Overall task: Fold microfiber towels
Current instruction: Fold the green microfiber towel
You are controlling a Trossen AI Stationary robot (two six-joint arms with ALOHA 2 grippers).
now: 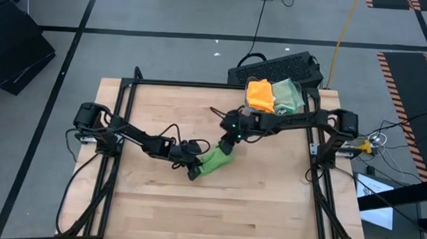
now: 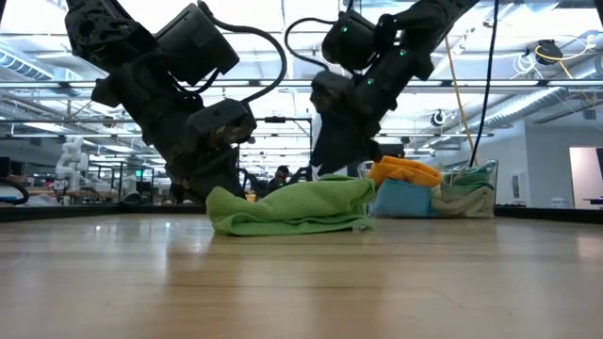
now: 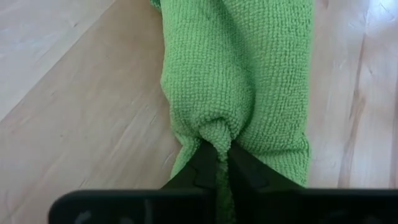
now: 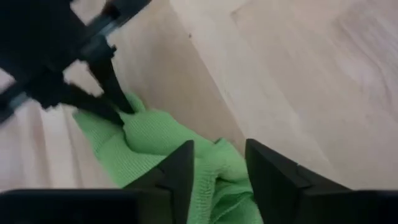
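Pinching one end of your lime green towel (image 3: 239, 81) at mid-table, left gripper (image 3: 222, 163) clamps it as anchor; right gripper (image 4: 217, 165), fingers apart, straddles the other end. Stack (image 1: 273, 95) waits at the far right corner.

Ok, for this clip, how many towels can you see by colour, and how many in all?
Lime green towel, on the table between the two grippers: 1
Orange towel, on the pile at the far right corner: 1
Sage green towel, same pile: 1
Blue towel, under the orange one in the low view: 1
Beige towel, under the sage green one in the low view: 1
Total: 5
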